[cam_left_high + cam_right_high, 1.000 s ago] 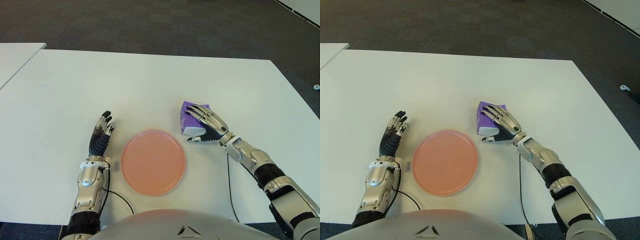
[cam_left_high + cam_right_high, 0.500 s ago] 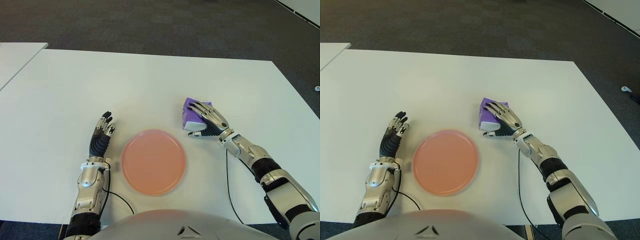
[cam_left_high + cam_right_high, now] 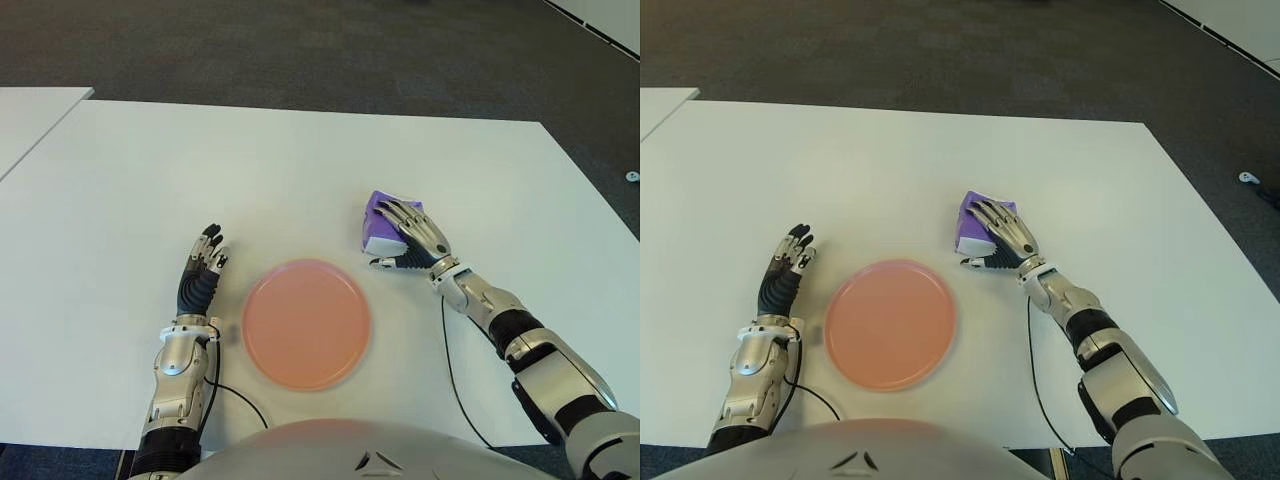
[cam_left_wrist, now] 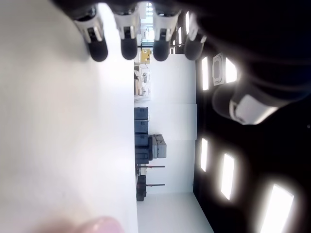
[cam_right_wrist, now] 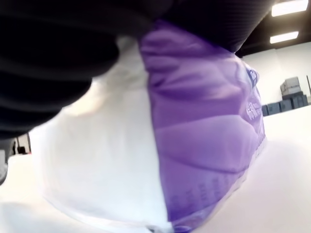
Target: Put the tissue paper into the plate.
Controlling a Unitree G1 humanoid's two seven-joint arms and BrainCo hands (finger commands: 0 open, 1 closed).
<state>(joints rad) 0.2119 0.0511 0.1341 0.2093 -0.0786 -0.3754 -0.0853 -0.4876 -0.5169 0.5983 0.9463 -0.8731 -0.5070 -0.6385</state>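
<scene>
A purple and white tissue pack lies on the white table, just right of and beyond the pink plate. My right hand is laid over the pack with its fingers stretched across the top. The thumb sticks out at the pack's near side, a little apart from it. Up close in the right wrist view, the tissue pack sits under the palm. My left hand shows left of the plate with straight fingers and holds nothing. The plate has nothing in it.
A black cable trails along the table under my right forearm, and another loops near my left wrist. A second white table stands at the far left. Dark carpet lies beyond the table's far edge.
My right hand has slid a little farther away from me over the tissue pack, and the pack has shifted slightly with it. The left hand and the plate have not moved.
</scene>
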